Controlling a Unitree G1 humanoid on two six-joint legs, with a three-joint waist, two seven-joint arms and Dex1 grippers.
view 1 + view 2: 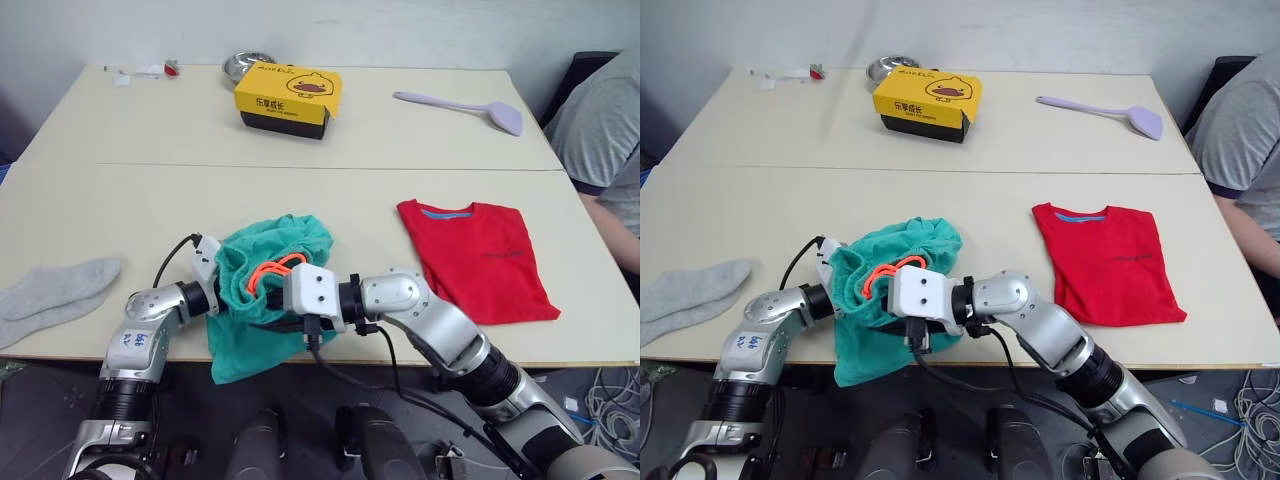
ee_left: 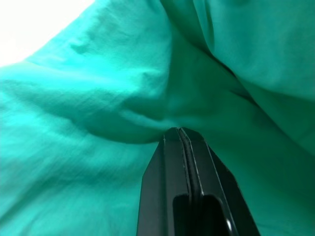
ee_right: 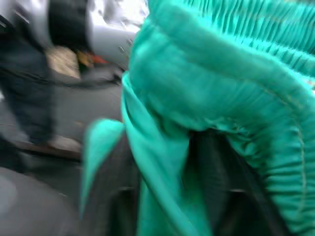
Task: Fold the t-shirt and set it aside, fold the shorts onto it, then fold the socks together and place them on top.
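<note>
Both arms meet at the near edge of the surface (image 1: 100, 150), each on the shorts (image 1: 270, 255). The left pincer (image 2: 183, 135) has its fingers pressed together on a fold of teal cloth at the bundle's left side. The right pincer (image 3: 162, 157) has its two dark fingers on either side of a hanging pleat below the gathered waistband, and it is opening around the cloth at the bundle's right side.

The shorts sit bunched in a mound between the two pincers, part draped off the near edge, the orange drawstring (image 1: 272, 270) looped on top. The bundle has no clear long axis yet. I judge it has to be drawn out flat, left to right, before any fold.

The t-shirt (image 1: 478, 258) lies folded to the right, near the right arm and well apart from the shorts, so the carry goes rightward and the right arm is nearer. Nothing stands between them.

The socks (image 1: 55, 290) lie at the near left. A yellow box (image 1: 288, 95), a metal bowl (image 1: 240, 66) and a lilac spatula (image 1: 465, 106) sit on the far side. A person's sleeve (image 1: 605, 120) shows at the right edge.
</note>
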